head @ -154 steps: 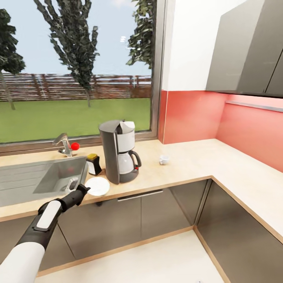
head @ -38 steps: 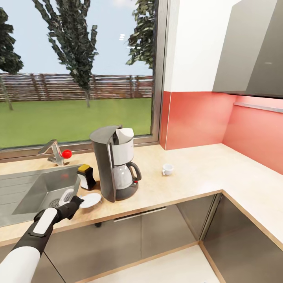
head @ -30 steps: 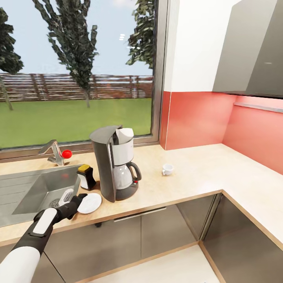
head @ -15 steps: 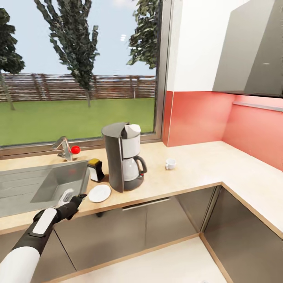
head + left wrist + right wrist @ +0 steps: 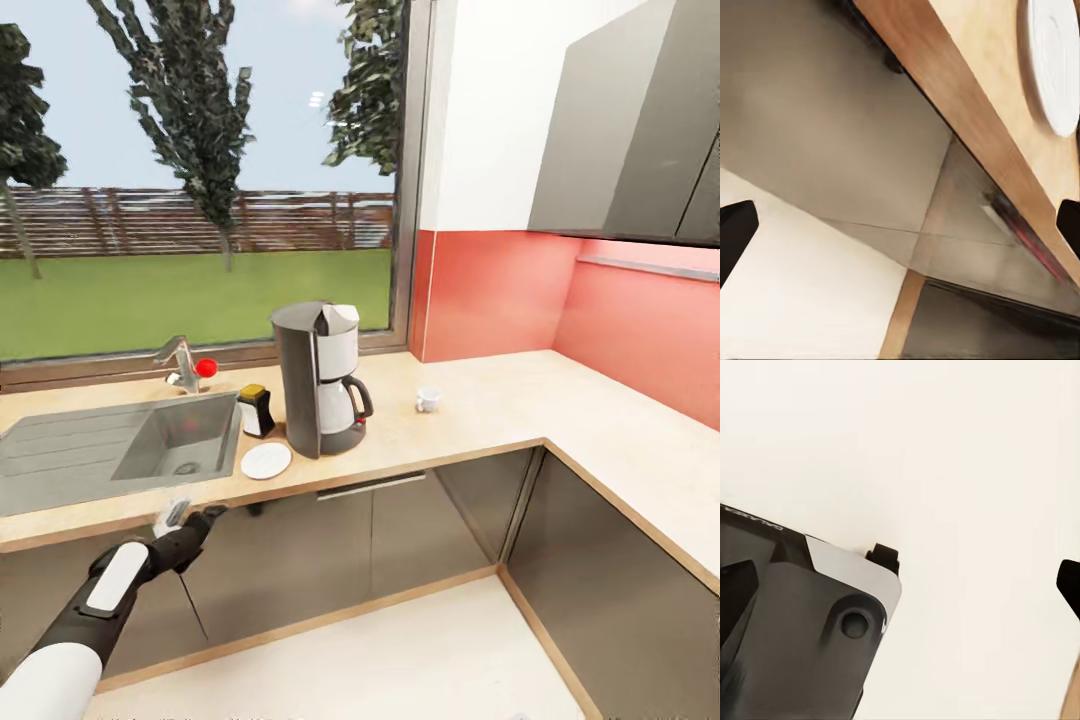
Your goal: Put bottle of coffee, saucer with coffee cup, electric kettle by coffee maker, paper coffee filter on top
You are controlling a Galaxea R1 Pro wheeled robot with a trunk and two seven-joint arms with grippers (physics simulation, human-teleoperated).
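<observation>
The coffee maker (image 5: 320, 385) stands on the kitchen countertop (image 5: 480, 425) with the white paper coffee filter (image 5: 338, 319) on top of it. Close on its sink side stands the bottle of coffee (image 5: 256, 410). In front of the bottle the saucer (image 5: 266, 461) (image 5: 1054, 60) lies flat and bare. The coffee cup (image 5: 428, 399) sits apart, on the other side of the machine. My left gripper (image 5: 200, 517) (image 5: 900, 225) is open, below the counter's front edge and off the saucer. My right gripper (image 5: 900, 585) is open over the pale floor. The kitchen shelf (image 5: 648, 268) crosses the red backsplash. The electric kettle is out of view.
A steel sink (image 5: 60, 455) with a tap (image 5: 180, 362) is set into the counter at the left. Dark grey cabinets (image 5: 400, 530) run under the worktop and turn the corner at the right. A grey wall cabinet (image 5: 630, 120) hangs above. My dark base (image 5: 802, 630) shows by the right gripper.
My left gripper let go of the saucer, which now lies flat by the coffee maker, and drew back below the counter edge. The camera has pulled back and shifted.
</observation>
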